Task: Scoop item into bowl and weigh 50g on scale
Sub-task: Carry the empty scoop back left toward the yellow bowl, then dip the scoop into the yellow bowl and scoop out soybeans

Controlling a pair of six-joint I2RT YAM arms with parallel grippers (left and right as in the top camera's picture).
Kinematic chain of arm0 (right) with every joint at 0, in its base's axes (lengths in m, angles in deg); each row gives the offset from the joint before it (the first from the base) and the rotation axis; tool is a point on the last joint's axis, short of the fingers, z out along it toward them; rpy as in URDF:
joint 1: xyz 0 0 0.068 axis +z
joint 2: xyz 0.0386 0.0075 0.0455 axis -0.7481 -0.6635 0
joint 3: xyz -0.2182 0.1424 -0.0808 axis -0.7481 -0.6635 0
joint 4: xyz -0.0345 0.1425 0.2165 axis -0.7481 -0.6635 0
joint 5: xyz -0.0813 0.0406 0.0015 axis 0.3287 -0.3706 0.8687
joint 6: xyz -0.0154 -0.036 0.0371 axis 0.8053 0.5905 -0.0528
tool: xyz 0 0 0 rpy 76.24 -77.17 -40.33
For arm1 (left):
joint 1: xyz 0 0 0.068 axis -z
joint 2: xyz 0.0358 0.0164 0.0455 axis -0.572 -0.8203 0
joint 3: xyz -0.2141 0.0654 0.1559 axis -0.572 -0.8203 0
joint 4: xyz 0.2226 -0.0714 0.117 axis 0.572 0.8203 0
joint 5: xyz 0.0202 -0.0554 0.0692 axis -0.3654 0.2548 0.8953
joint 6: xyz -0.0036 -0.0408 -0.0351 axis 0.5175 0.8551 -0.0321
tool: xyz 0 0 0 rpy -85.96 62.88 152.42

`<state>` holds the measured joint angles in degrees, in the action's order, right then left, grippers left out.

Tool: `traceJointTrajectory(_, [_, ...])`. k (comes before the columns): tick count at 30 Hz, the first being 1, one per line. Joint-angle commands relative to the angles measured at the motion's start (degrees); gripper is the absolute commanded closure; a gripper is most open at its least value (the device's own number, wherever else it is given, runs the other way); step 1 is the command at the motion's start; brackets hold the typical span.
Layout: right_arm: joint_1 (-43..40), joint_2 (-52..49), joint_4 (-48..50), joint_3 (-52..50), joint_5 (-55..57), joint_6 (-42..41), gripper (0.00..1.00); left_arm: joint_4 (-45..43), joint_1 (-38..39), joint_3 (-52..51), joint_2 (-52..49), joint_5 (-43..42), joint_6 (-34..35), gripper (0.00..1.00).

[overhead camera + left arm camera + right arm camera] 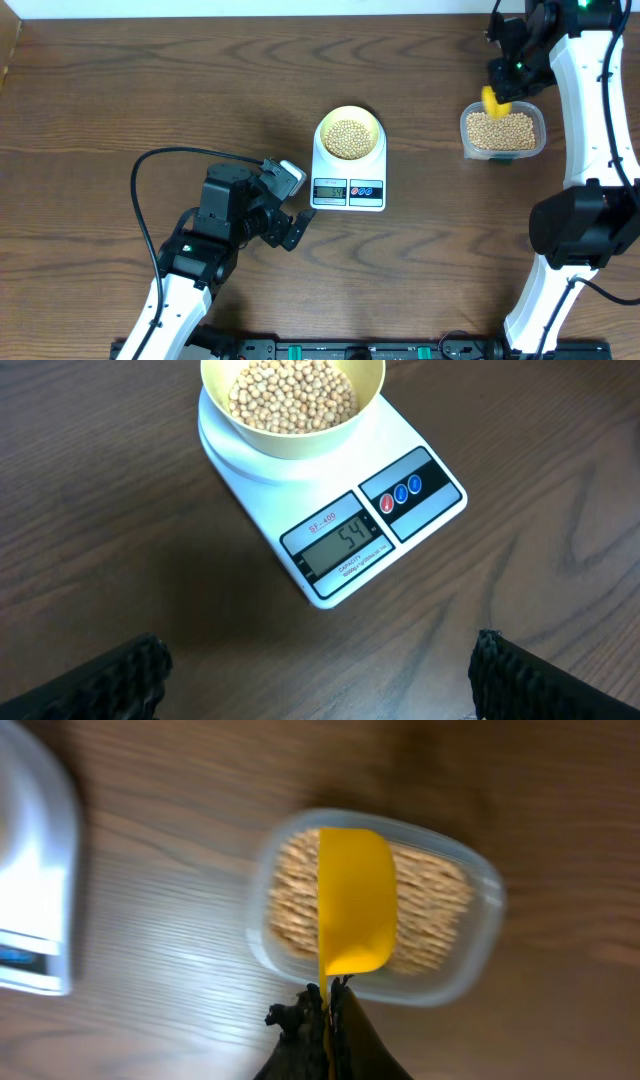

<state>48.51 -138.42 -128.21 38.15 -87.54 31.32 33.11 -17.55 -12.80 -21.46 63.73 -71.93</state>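
Observation:
The pale-yellow bowl (348,134) holds tan beans (348,137) and stands on the white scale (348,186). In the left wrist view the bowl (293,435) sits on the scale (420,510), whose display reads 54. My left gripper (320,670) is open and empty above bare table in front of the scale; it also shows in the overhead view (290,205). My right gripper (330,1005) is shut on the handle of a bright yellow spoon (356,900), held over a clear tub (478,935) of beans (290,900). The overhead view shows the spoon (492,101) at the tub's (503,131) far left corner.
The wooden table (150,90) runs dark brown around everything. A black cable (150,165) loops from the left arm across the table's left side. The right arm's white links (590,100) stand along the right edge.

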Motion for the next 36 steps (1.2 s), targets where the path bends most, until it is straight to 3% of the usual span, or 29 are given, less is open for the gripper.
traceJointTrajectory(1, [0.35,1.22,1.60,3.28,-14.38,-4.92,0.99,-0.04,-0.24,0.17,-0.07,0.31,-0.79,0.02])
traceJointTrajectory(5, [2.12,1.22,8.28,4.61,-28.22,-9.14,0.99,-0.04,-0.24,0.17,-0.07,0.31,-0.79,0.03])
traceJointTrajectory(8, [5.68,1.09,11.78,4.59,-32.24,-10.58,0.99,-0.04,-0.24,0.17,-0.07,0.31,-0.79,0.02])
traceJointTrajectory(23, [25.42,-2.64,10.69,4.46,-10.54,-10.56,0.99,-0.04,-0.24,0.17,-0.07,0.31,-0.79,0.02])
traceJointTrajectory(36, [28.87,-4.72,7.32,4.44,-1.90,-8.28,0.99,-0.04,-0.24,0.17,-0.07,0.31,-0.79,0.02])
